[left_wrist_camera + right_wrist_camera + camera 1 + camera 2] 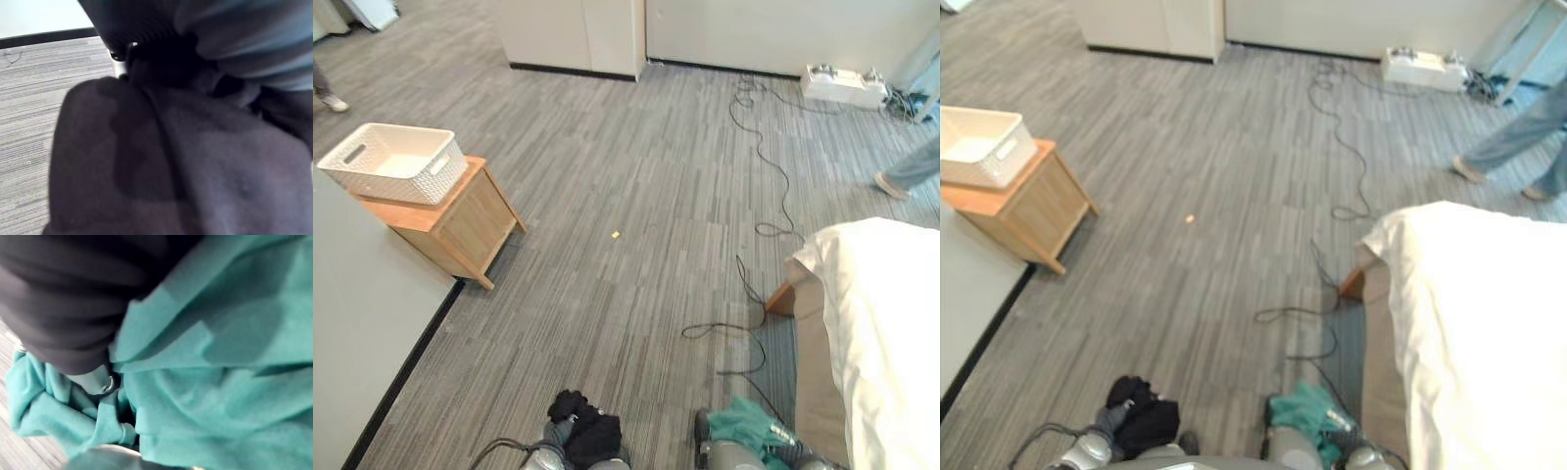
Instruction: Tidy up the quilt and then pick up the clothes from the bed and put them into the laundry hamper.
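Hamper: the white laundry hamper (393,162) sits on top of a small wooden cabinet (460,227) at far left, hard against the grey wall.
Left hand: down at the bottom, the left hand (564,431) is bunched up in a black garment (586,428); in its wrist view dark cloth (171,161) covers the fingers, so I cannot tell how they are set.
Right hand: the right hand (781,434) is buried in a teal garment (744,423); its wrist view shows teal folds (205,372) and fingers I cannot make out.
Bed: the white quilt (886,323) lies smooth over the bed at right.
Background: a person's leg (911,171) at the right edge.
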You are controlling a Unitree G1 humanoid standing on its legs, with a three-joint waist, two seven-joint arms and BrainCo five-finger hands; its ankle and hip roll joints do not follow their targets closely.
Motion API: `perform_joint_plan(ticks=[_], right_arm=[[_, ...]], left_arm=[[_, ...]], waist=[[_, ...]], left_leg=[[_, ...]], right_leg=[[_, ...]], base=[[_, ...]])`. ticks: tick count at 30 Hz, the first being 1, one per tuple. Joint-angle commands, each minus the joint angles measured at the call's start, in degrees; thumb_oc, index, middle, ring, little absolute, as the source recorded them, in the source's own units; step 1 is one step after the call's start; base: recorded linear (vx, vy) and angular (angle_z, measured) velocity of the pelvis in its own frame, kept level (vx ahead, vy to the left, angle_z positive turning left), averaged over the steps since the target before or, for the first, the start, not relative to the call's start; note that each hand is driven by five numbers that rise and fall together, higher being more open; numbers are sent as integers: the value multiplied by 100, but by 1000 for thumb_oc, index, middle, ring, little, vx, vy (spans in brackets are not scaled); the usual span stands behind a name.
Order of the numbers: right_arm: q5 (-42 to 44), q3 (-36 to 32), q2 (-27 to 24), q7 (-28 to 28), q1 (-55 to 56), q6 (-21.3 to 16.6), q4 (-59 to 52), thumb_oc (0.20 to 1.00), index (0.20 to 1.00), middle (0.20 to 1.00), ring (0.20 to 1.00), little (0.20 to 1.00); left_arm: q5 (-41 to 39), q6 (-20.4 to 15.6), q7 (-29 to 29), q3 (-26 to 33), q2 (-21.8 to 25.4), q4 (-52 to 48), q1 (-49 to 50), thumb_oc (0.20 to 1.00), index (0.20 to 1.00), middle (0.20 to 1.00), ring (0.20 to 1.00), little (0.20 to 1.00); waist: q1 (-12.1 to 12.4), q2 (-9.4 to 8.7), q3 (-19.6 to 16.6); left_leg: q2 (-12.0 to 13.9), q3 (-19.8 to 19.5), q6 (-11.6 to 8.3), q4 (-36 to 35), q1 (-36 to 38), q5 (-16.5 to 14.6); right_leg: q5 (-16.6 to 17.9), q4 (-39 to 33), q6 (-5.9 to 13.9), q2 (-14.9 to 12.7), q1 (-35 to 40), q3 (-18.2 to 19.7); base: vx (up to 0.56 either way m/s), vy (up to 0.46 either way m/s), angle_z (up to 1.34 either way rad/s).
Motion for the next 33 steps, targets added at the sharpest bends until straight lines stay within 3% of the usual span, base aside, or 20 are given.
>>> perform_joint_plan(ticks=[1, 3, 4, 6, 9, 10, 11, 13, 16, 17, 18, 20, 21, 22, 23, 25, 27, 28, 31, 33], right_arm=[[-180, 108, -406, -76, -349, -67, 109, 200, 200, 200, 200, 200], [-127, 19, -525, -111, -314, -74, 59, 200, 200, 200, 200, 200], [-67, -32, -560, -113, -318, -49, 36, 200, 200, 200, 200, 200], [70, -112, -576, -150, -318, -20, 33, 200, 200, 200, 200, 200], [232, -192, -560, -173, -285, -66, -31, 200, 200, 200, 200, 200], [273, -221, -544, -160, -225, -136, -32, 200, 200, 200, 200, 200], [241, -202, -532, -153, -194, -146, -18, 200, 200, 200, 200, 200], [174, -182, -522, -153, -195, -143, 34, 200, 200, 200, 200, 200], [103, -156, -453, -117, -254, -144, 22, 200, 200, 200, 200, 200], [64, -137, -397, -117, -264, -170, 32, 200, 200, 200, 200, 200], [63, -136, -394, -118, -263, -171, 32, 200, 200, 200, 200, 200], [-25, -116, -322, -89, -280, -162, 23, 200, 200, 200, 200, 200], [-25, -116, -322, -89, -280, -162, 23, 200, 200, 200, 200, 200], [-41, -105, -326, -79, -293, -161, 19, 200, 200, 200, 200, 200], [-53, -97, -372, -80, -372, -163, -94, 200, 200, 200, 200, 200], [-60, -47, -402, -117, -498, -182, -189, 200, 200, 200, 200, 200], [-28, -35, -417, -127, -520, -197, -238, 200, 200, 200, 200, 200], [84, -61, -441, -157, -526, -233, -414, 200, 200, 200, 200, 200], [233, -113, -499, -211, -547, -222, -393, 200, 200, 200, 200, 200], [194, -99, -516, -205, -563, -194, -357, 200, 200, 200, 200, 200]], left_arm=[[445, 7, 100, -102, -251, 373, -625, 200, 200, 200, 200, 200], [335, 21, 196, -48, -216, 299, -700, 200, 200, 200, 200, 200], [315, 63, 205, -31, -196, 274, -716, 200, 200, 200, 200, 200], [322, 91, 210, -31, -199, 289, -655, 200, 200, 200, 200, 200], [373, 62, 193, -28, -231, 271, -536, 200, 200, 200, 200, 200], [329, 29, 194, 55, -252, 219, -433, 200, 200, 200, 200, 200], [305, 0, 172, 92, -261, 209, -388, 200, 200, 200, 200, 200], [299, -9, 153, 141, -278, 245, -327, 200, 200, 200, 200, 200], [288, 46, 134, 291, -219, 374, -226, 200, 200, 200, 200, 200], [327, 53, 96, 349, -202, 449, -151, 200, 200, 200, 200, 200], [327, 52, 96, 349, -199, 449, -149, 200, 200, 200, 200, 200], [481, 90, 12, 344, -58, 497, -195, 200, 200, 200, 200, 200], [481, 90, 12, 344, -58, 497, -195, 200, 200, 200, 200, 200], [588, 93, -21, 293, -51, 518, -186, 200, 200, 200, 200, 200], [580, 128, 46, 221, 18, 457, -251, 200, 200, 200, 200, 200], [578, 130, 95, 85, 38, 338, -425, 200, 200, 200, 200, 200], [591, 121, 100, 3, 49, 250, -537, 200, 200, 200, 200, 200], [565, 91, 175, -101, 46, 74, -710, 200, 200, 200, 200, 200], [466, -1, 247, -213, -37, -6, -969, 200, 200, 200, 200, 200], [525, -7, 233, -243, -41, -6, -1007, 200, 200, 200, 200, 200]], waist=[[46, 50, 309], [168, -4, 552], [192, -45, 637], [217, -86, 638], [277, -17, 525], [328, 147, 381], [369, 222, 328], [441, 208, 285], [503, 96, 158], [578, 29, 74], [578, 21, 72], [766, -323, 26], [767, -324, 25], [756, -402, 87], [598, -226, 266], [382, 21, 450], [244, 91, 517], [5, 132, 601], [-190, 119, 584], [-252, 125, 571]], left_leg=[[-278, -592, -364, 1566, -790, -28], [-93, -658, -590, 3185, -1762, 746], [7, -636, -587, 3726, -2090, 918], [192, -412, -511, 3930, -2521, 736], [227, -54, -449, 2946, -2564, 587], [98, 199, -408, 1636, -2469, 606], [59, 360, -430, 889, -2419, 872], [56, 699, -436, -73, -2474, 992], [49, 860, -346, -160, -2510, 901], [64, 944, -265, -159, -2458, 1181], [59, 948, -265, -159, -2457, 1181], [-245, 803, -2, 4, -2204, 1075], [-245, 804, -2, 5, -2205, 1075], [-315, 845, 90, 113, -2061, 897], [-280, 713, 230, 20, -1549, 706], [-190, 396, 259, -152, -1071, 577], [-184, 251, 221, -160, -850, 481], [-237, 0, 111, -160, -515, 294], [-267, -328, -111, -160, -90, -130], [-259, -415, -168, -160, 122, -309]], right_leg=[[-985, -544, 315, 23, 1126, -12], [-1030, -563, 129, -67, 1306, -84], [-1074, -573, 57, -81, 1379, -112], [-1236, -660, 24, -64, 1622, -152], [-1400, -803, 114, -70, 1884, -119], [-1529, -812, 229, 0, 1976, -85], [-1651, -812, 278, 45, 2096, -61], [-1961, -812, 346, 17, 2437, -104], [-2207, -642, 443, -30, 2742, -115], [-2240, -441, 468, -1, 2800, -49], [-2247, -434, 470, -8, 2797, -50], [-1364, 1297, 897, -140, 2301, 56], [-1365, 1299, 897, -140, 2299, 57], [-712, 1997, 1171, -199, 2099, 87], [-36, 3589, 1199, -273, 1125, 68], [-547, 4266, 958, -41, 218, 26], [-755, 4099, 868, 61, -75, -20], [-1174, 3019, 727, 123, -344, -81], [-832, 188, 763, -310, -274, 45], [-545, -194, 870, -422, -431, 195]], base=[[106, -203, 16], [105, -230, 18], [211, -216, 9], [340, -115, 9], [437, 86, -18], [564, 181, -18], [740, 222, -8], [528, 123, -11], [781, 145, -13], [526, 100, -16], [732, 127, -36], [615, 126, -39], [401, 132, -31], [559, 227, -22], [752, 290, -8], [664, 185, 51], [499, 19, 99], [647, -96, 107], [730, -185, 118], [577, -173, 88]])
